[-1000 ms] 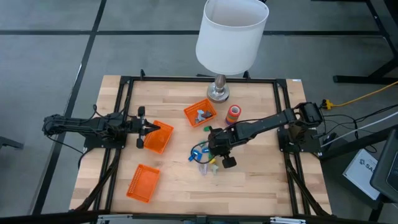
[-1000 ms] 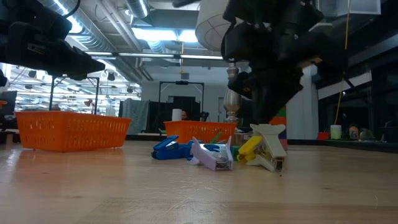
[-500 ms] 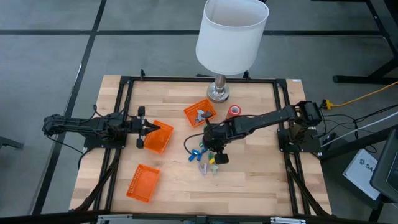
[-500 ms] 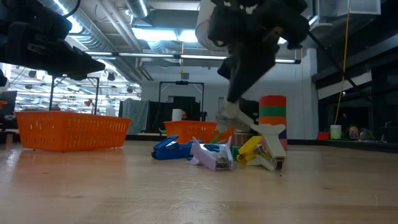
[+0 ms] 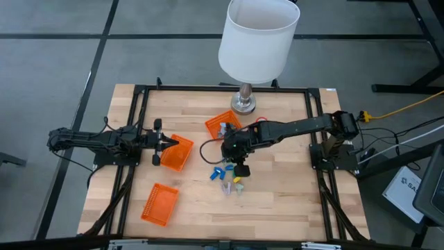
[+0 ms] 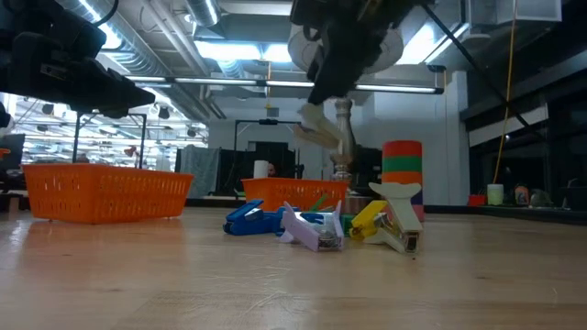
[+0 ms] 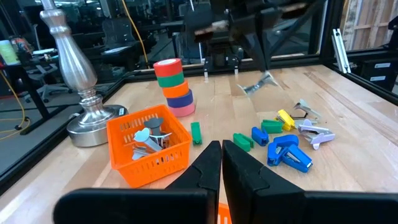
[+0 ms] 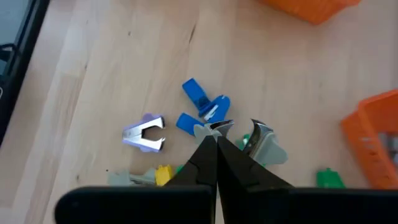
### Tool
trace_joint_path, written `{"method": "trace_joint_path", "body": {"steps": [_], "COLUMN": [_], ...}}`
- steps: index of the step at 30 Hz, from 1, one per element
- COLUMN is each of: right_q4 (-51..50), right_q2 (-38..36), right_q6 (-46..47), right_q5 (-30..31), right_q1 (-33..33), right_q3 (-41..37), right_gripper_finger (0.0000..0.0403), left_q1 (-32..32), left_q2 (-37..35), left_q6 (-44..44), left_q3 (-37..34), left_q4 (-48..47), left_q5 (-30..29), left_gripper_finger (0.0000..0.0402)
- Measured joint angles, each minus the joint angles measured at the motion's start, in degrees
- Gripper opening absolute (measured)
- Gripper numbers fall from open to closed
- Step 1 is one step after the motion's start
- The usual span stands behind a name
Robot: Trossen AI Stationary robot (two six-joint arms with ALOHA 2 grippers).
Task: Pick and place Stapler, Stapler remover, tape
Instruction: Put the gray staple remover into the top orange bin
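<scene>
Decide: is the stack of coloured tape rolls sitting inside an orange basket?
No, the stack of coloured tape rolls stands on the bare wooden table, beside the small orange mesh basket.

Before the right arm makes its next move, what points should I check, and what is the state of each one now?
1. Right gripper fingers shut on the grey staple remover: ok.
2. Staple remover lifted clear of the pile of staplers: ok.
3. Staple remover above the small orange basket: not ok, it hangs beside it.
4. Stack of tape rolls upright: ok.
5. Left gripper out of the path, shut, by the larger orange basket: ok.
</scene>
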Motion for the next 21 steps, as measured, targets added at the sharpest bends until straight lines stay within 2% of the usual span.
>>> {"method": "trace_joint_path", "body": {"steps": [7,21], "right_q4": [-1.5,1.2], "right_q2": [0.0,0.0], "right_q6": [-2.1,-5.8], "right_q5": [0.0,0.2], "right_q1": [-2.8,-10.1], "right_q3": [2.8,2.6], "right_gripper_finger": [0.0000,0.0000], "left_q1": [0.0,0.0], "left_q2": [0.0,0.0], "left_q6": [0.0,0.0], "left_q3": [0.0,0.0], "left_q4": [0.0,0.0], "left_q5": [0.0,0.0], "left_gripper_finger": [0.0012,0.0010]}}
